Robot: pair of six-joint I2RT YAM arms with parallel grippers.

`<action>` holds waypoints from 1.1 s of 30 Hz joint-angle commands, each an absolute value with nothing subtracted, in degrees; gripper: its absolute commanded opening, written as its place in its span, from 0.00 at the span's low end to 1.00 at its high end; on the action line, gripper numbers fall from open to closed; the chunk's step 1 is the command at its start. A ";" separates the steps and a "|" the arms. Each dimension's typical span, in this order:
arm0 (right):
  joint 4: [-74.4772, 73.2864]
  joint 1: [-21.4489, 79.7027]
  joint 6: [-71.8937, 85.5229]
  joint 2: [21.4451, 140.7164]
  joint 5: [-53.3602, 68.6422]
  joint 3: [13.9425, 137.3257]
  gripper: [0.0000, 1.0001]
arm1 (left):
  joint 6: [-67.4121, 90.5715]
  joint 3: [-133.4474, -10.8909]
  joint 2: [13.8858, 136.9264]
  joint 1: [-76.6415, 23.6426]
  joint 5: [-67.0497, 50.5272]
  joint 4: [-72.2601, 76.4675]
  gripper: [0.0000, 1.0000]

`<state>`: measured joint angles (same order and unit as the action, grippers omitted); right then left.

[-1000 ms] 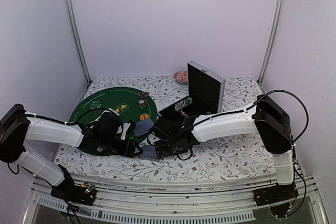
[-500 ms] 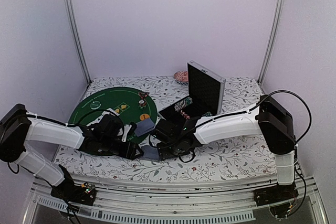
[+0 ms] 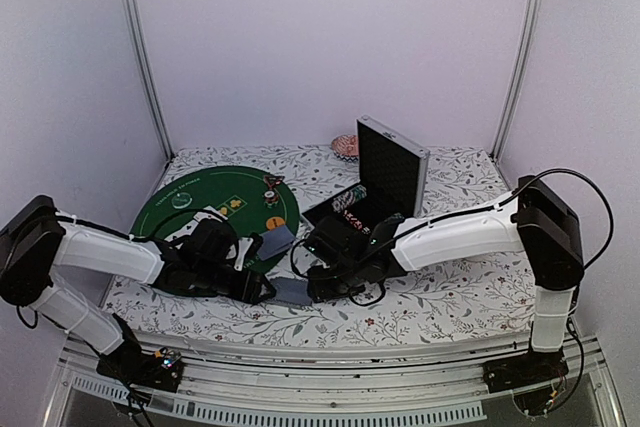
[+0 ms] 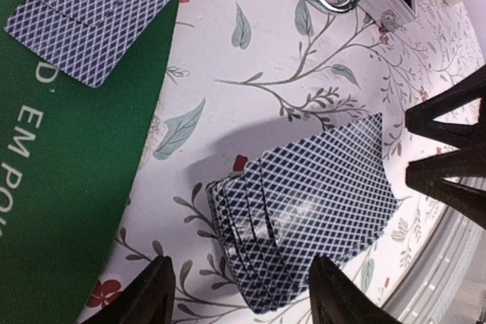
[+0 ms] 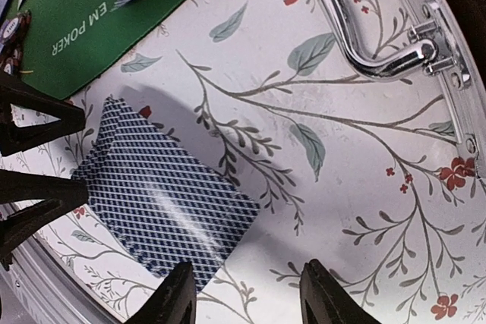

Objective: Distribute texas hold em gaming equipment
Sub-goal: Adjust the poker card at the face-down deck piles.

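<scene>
- Deck of playing cards point(image 3: 292, 292): flat and slightly fanned on the floral tablecloth point(image 4: 250, 89) by its near edge, between the two grippers, with its long axis skewed to both.
- Left gripper point(image 4: 243, 297): jaws wide, empty, deck directly ahead.
- Right gripper point(image 5: 247, 297): jaws apart, empty, deck's corner just beside one finger.
- Neither arm is clearly nearer.
- Beyond: dealt cards point(image 4: 99, 5) overlap the edge of the green poker mat point(image 4: 68, 187).

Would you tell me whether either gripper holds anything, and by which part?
Nothing: the left gripper and right gripper are open by the deck, which lies on the tablecloth.
</scene>
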<state>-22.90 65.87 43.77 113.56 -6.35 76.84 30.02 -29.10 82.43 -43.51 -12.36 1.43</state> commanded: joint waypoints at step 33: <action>-4.73 61.41 44.43 115.07 11.69 72.73 0.24 | 27.51 -29.81 86.08 -44.50 -13.19 2.20 0.60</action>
